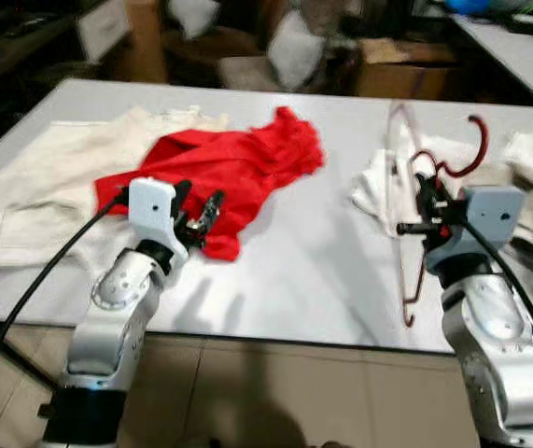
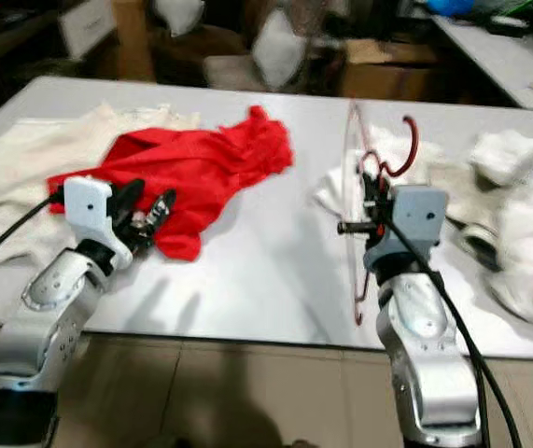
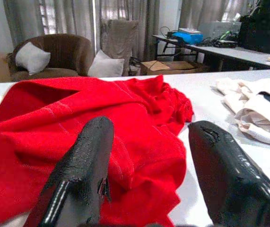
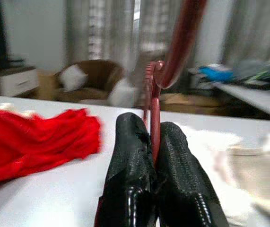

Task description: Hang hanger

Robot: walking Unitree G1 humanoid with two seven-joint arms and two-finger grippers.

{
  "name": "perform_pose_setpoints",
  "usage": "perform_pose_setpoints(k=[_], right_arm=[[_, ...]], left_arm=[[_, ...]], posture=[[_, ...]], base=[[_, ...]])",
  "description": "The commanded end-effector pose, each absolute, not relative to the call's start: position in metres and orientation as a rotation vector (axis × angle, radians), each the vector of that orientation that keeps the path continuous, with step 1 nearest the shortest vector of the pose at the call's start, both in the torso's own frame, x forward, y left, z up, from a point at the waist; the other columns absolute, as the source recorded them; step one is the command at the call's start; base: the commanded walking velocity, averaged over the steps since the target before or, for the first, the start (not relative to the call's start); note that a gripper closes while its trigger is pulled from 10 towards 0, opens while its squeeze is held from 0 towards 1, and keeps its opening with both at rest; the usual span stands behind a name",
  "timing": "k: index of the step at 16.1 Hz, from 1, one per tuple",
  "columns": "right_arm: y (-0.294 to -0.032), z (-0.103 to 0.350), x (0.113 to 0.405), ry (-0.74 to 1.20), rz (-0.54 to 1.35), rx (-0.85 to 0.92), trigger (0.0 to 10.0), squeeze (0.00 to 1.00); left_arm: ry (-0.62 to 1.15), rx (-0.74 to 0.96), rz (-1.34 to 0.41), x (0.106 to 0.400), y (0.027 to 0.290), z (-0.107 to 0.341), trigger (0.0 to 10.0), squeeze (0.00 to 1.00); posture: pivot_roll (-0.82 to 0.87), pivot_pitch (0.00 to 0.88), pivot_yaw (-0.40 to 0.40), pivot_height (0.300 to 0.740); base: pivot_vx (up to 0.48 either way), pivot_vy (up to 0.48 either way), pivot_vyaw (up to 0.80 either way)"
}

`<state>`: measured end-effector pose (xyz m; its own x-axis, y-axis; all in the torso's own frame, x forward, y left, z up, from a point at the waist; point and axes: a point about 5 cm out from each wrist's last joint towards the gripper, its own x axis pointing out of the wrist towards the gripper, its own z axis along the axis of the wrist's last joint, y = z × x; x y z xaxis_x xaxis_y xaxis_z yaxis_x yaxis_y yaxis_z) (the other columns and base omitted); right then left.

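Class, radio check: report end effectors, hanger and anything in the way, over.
Right end effector shut on red hanger, held above table. Left end effector open at red garment. White cloth under hanger.

Head views: from above, facing forward and down at the table (image 1: 285,271).
Left wrist: low, close behind the red cloth (image 3: 78,123).
Right wrist: close, along its fingers (image 4: 130,161).
Shared: red cloth, armchair (image 3: 54,52).
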<state>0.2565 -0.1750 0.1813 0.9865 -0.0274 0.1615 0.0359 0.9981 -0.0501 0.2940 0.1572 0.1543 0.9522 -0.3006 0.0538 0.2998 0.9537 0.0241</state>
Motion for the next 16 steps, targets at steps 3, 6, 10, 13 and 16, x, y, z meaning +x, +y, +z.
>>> perform_pose_setpoints(k=[3, 6, 10, 13, 16], right_arm=[[-0.173, 0.175, 0.255, -0.139, -0.035, -0.052, 10.0, 0.0], [-0.168, 0.169, 0.257, -0.095, 0.039, -0.048, 10.0, 0.0], [-0.161, 0.165, 0.251, -0.039, 0.163, 0.031, 10.0, 0.0], [-0.16, 0.164, 0.254, -0.02, 0.162, 0.057, 10.0, 0.0], [-0.164, 0.169, 0.251, -0.041, 0.16, 0.083, 10.0, 0.0]], left_arm=[[-0.056, 0.039, -0.259, 0.285, 0.154, 0.151, 10.0, 0.28], [-0.05, 0.093, -0.254, 0.286, 0.155, 0.15, 10.0, 0.29], [-0.059, 0.106, -0.24, 0.291, 0.159, 0.154, 10.0, 0.29], [-0.064, 0.081, -0.219, 0.286, 0.157, 0.156, 10.0, 0.29], [-0.051, 0.081, -0.24, 0.286, 0.152, 0.152, 10.0, 0.29]], posture=[[-0.06, 0.0, -0.039, 0.74], [-0.06, 0.0, -0.03, 0.74], [-0.06, 0.0, -0.021, 0.74], [-0.05, 0.0, -0.055, 0.74], [-0.07, 0.0, -0.033, 0.74]], base=[[0.0, 0.0, -0.8], [0.0, 0.0, -0.74], [0.0, 0.0, -0.62], [0.0, -0.097, -0.75], [0.0, -0.365, 0.0]])
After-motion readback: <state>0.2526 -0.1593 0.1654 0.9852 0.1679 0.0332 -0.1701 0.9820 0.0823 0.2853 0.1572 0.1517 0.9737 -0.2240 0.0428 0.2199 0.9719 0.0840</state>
